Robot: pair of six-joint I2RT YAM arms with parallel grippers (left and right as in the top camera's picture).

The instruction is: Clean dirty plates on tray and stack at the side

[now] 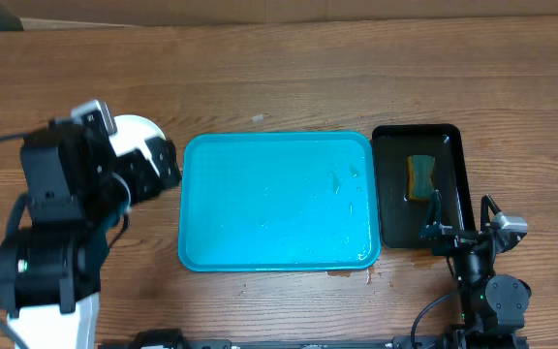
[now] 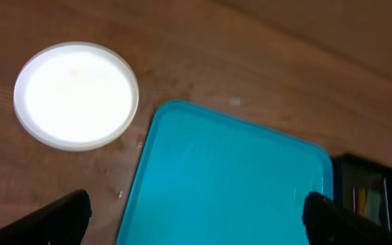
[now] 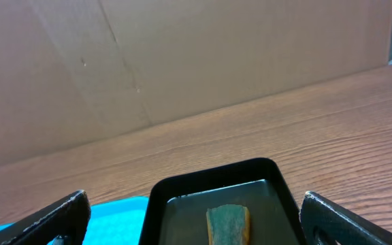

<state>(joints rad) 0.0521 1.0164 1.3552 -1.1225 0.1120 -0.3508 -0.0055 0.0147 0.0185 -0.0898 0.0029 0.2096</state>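
A wooden table (image 1: 289, 78) fills the overhead view, with a robot arm at each near corner.

The largest thing on it is the turquoise tray (image 1: 277, 199). It lies directly ahead of and below the left gripper (image 2: 197, 207), whose jaws are spread wide and hold nothing. No plate is on the tray; only a few faint specks show on its surface.

A narrower black tray (image 1: 395, 208) sits just beyond the right gripper (image 3: 194, 204), which is also spread wide and empty. Its fingers frame that tray's far end in the right wrist view.

The plates (image 2: 75, 95) rest on the bare wood, ahead of the left gripper and off to its left, just beside the turquoise tray's corner. From above they look like one white disc, so I cannot tell how many are stacked. In the overhead view the left arm covers most of them.

Smallest is a green and yellow sponge (image 1: 420, 177) lying in the black tray, straight ahead of the right gripper.

The work looks close to done, so the main risk seems to be the left arm. It hangs right over the stack, and a low sweep could catch a rim and push the plates sideways or out of line. If the right gripper reaches for the sponge, an open finger could hook the black tray's wall and drag it.
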